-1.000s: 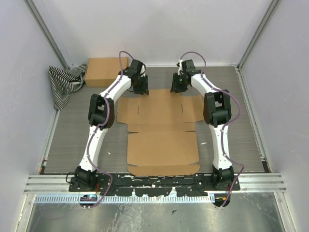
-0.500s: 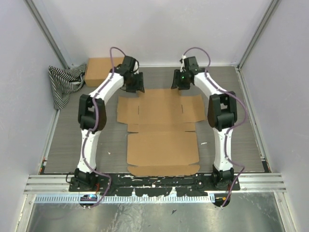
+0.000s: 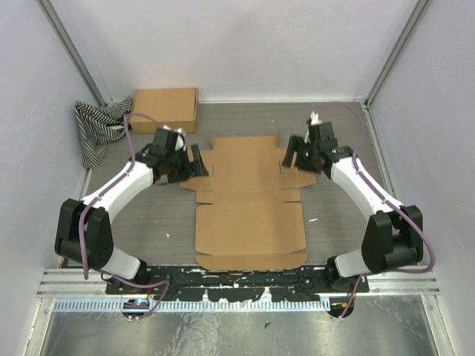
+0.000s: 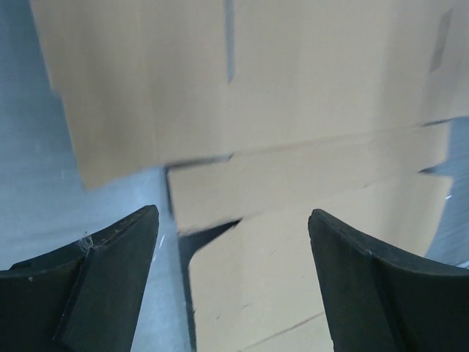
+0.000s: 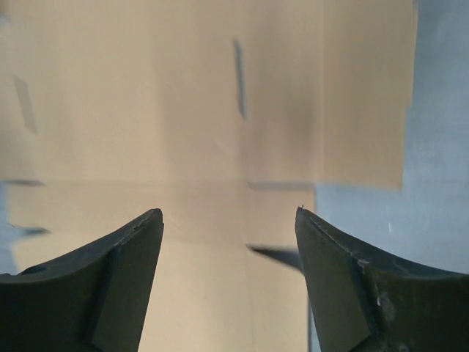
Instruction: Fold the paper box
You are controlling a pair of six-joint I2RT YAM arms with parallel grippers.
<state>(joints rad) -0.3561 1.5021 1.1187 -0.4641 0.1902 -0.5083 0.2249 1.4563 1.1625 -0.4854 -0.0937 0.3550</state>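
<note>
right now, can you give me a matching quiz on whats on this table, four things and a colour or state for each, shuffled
Things:
1. paper box
2. striped cloth
3. box next to the cloth
4. left claw

States:
a. black and white, bunched up
b. brown, lying flat and unfolded
c. black, jaws apart, holding nothing
d. brown, fully formed

Pairs: 1-b, 2-a, 3-d, 4-c
</note>
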